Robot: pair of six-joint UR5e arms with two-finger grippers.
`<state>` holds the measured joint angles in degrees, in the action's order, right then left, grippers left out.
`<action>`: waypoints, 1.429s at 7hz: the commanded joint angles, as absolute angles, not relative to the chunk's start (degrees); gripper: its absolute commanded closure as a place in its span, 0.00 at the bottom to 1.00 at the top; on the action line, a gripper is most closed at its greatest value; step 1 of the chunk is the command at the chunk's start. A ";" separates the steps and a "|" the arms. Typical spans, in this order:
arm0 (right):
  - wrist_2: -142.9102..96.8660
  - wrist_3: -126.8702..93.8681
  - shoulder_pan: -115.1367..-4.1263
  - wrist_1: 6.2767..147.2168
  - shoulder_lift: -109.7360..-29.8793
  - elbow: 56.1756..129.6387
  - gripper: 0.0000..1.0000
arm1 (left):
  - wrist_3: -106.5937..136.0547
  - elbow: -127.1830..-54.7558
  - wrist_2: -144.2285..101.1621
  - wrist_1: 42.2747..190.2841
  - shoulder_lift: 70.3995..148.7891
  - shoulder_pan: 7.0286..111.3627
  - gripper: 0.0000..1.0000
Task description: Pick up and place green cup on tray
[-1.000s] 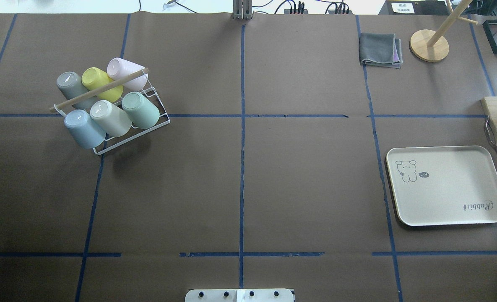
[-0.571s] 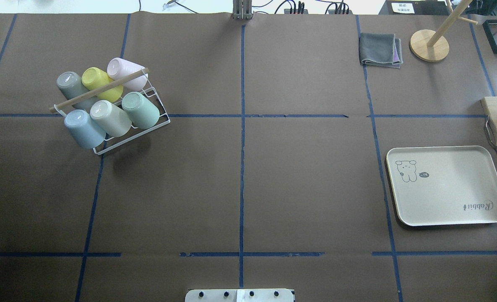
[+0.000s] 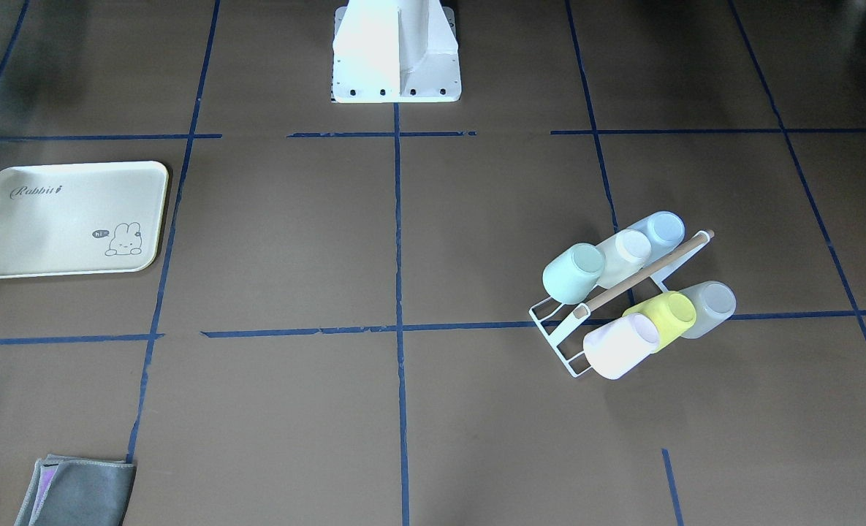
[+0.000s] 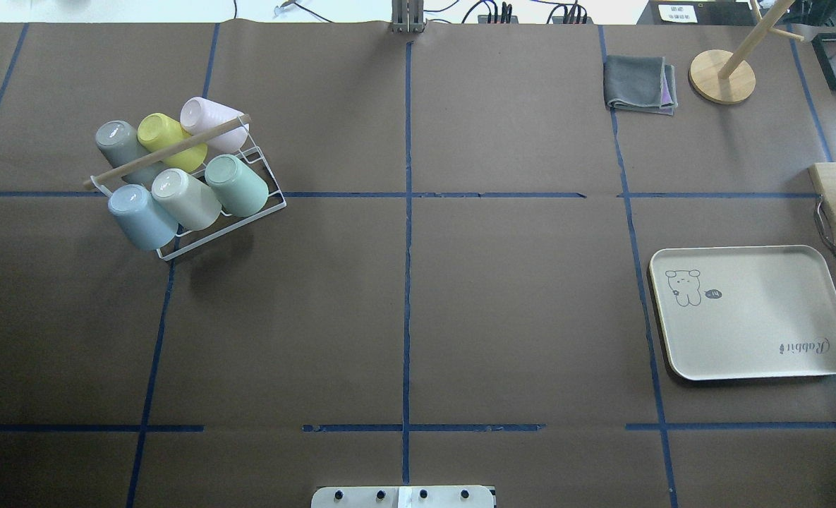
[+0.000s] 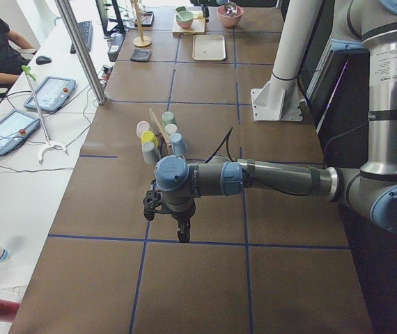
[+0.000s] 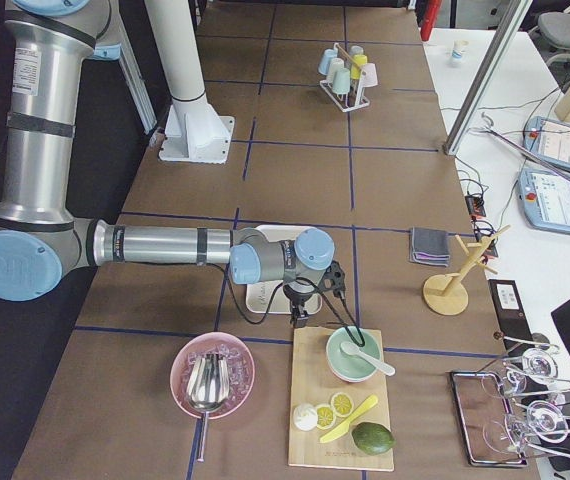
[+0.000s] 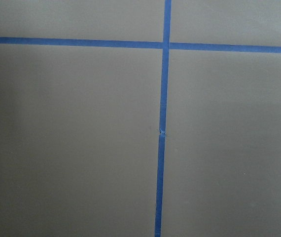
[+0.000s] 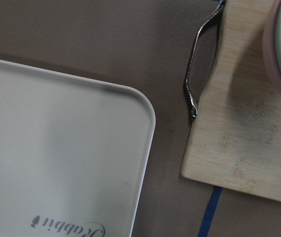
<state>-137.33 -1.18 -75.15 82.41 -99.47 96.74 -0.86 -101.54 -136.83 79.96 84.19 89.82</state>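
The green cup (image 4: 236, 185) rests tilted, bottom up, at the right end of the front row of a white wire rack (image 4: 277, 205). It also shows in the front-facing view (image 3: 573, 274). The cream tray (image 4: 756, 331) lies bare at the table's right side and shows in the right wrist view (image 8: 56, 148). My left gripper (image 5: 182, 234) hangs over bare table well short of the rack. My right gripper (image 6: 297, 318) hangs between the tray and a wooden board. Both show only in side views, and both are open.
The rack also holds yellow-green, pink, grey, beige and pale blue cups under a wooden handle (image 4: 171, 150). A grey cloth (image 4: 640, 83) and a wooden stand (image 4: 722, 76) are at the far right. A wooden board (image 8: 239, 128) with a green bowl (image 6: 353, 355) lies beside the tray.
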 commanded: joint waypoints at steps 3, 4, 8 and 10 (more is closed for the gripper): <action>-137.46 -23.47 -71.47 59.40 -99.75 88.61 0.04 | 2.45 -103.26 -138.08 80.07 84.64 89.82 0.00; -137.20 -30.69 -69.37 53.50 -100.02 88.16 0.04 | 2.81 -103.71 -137.90 80.07 84.64 89.82 0.00; -135.53 -32.43 -63.81 50.89 -101.60 87.01 0.07 | 2.99 -103.62 -137.90 79.98 84.81 89.74 0.00; -135.44 -32.52 -63.46 50.80 -101.69 86.84 0.35 | 3.25 -103.62 -137.81 79.98 84.81 89.74 0.00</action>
<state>-135.56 -32.47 -63.71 50.89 -101.62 86.93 3.12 -103.63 -137.84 79.98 84.80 89.75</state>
